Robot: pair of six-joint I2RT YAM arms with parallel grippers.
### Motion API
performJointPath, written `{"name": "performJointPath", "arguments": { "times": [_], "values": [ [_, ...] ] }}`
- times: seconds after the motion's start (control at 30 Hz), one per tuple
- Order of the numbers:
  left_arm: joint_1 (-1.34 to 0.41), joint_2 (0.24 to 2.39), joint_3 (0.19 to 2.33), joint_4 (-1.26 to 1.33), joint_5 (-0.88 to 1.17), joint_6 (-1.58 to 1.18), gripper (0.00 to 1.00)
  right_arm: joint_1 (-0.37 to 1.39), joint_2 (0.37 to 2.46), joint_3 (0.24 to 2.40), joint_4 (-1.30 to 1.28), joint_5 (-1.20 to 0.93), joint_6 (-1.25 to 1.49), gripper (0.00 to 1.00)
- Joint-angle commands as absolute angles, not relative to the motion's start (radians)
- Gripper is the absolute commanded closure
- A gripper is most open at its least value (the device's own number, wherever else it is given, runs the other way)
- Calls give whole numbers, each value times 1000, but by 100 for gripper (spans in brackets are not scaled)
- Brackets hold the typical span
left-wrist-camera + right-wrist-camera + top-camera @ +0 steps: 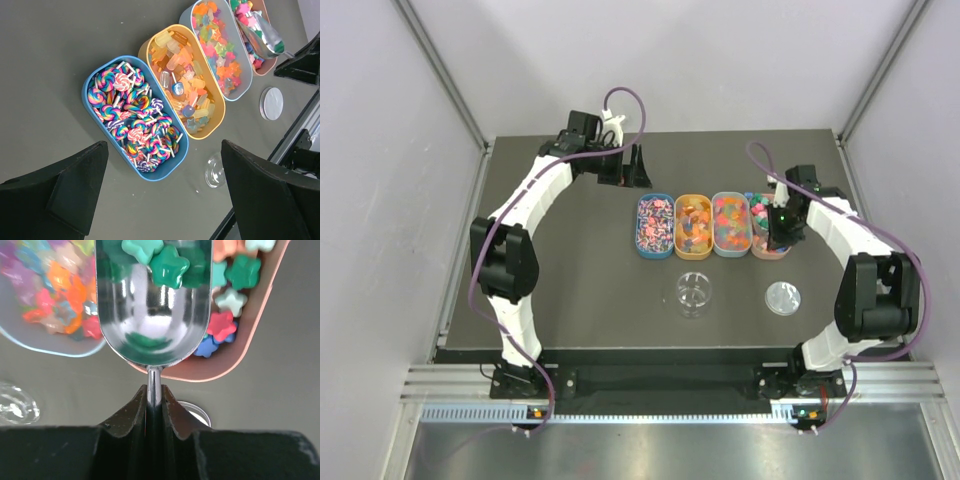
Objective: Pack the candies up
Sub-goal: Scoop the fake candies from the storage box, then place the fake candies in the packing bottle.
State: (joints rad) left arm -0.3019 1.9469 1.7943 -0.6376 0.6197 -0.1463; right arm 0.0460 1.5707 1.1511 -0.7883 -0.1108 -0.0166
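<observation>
Candies fill four oval trays in a row: swirl lollipops in the blue tray [654, 226], cubes in the orange tray [693, 224], stars in the pale blue tray [731, 223] and the pink tray [769, 250]. My right gripper [154, 390] is shut on the handle of the metal scoop [155, 315]. The scoop holds a few green star candies [167, 265] over the near end of the pink tray [240, 355]. My left gripper [165, 147] is open and empty, above the table behind the blue tray [89, 82].
A clear round container [694, 293] stands in front of the trays, and its round lid [782, 297] lies to its right. In the right wrist view the lid [195, 412] is just beside my fingers. Grey walls close in the table on three sides.
</observation>
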Motion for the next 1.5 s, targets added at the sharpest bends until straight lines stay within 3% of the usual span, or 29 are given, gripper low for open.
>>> {"name": "performJointPath", "arguments": {
  "times": [0.0, 0.23, 0.6, 1.2, 1.27, 1.33, 1.47],
  "values": [
    [-304, 1890, 1792, -603, 629, -126, 1, 26, 1534, 1088, -752, -97, -40, 100],
    [-304, 1901, 1786, -600, 641, -126, 2, -60, 1488, 973, -648, -97, -80, 100],
    [-318, 1916, 1801, -609, 623, -101, 1, -49, 1378, 914, -534, -135, -163, 100],
    [-305, 1904, 1859, -696, 552, 86, 2, -8, 901, 784, -482, -250, -354, 100],
    [-304, 1920, 1882, -719, 549, 94, 2, 23, 884, 819, -573, -365, -449, 100],
    [-304, 1921, 1888, -736, 558, 87, 2, 40, 903, 904, -824, -454, -674, 100],
    [-305, 1896, 1865, -730, 557, 81, 2, 43, 934, 1015, -1216, -459, -1121, 100]
  ]
}}
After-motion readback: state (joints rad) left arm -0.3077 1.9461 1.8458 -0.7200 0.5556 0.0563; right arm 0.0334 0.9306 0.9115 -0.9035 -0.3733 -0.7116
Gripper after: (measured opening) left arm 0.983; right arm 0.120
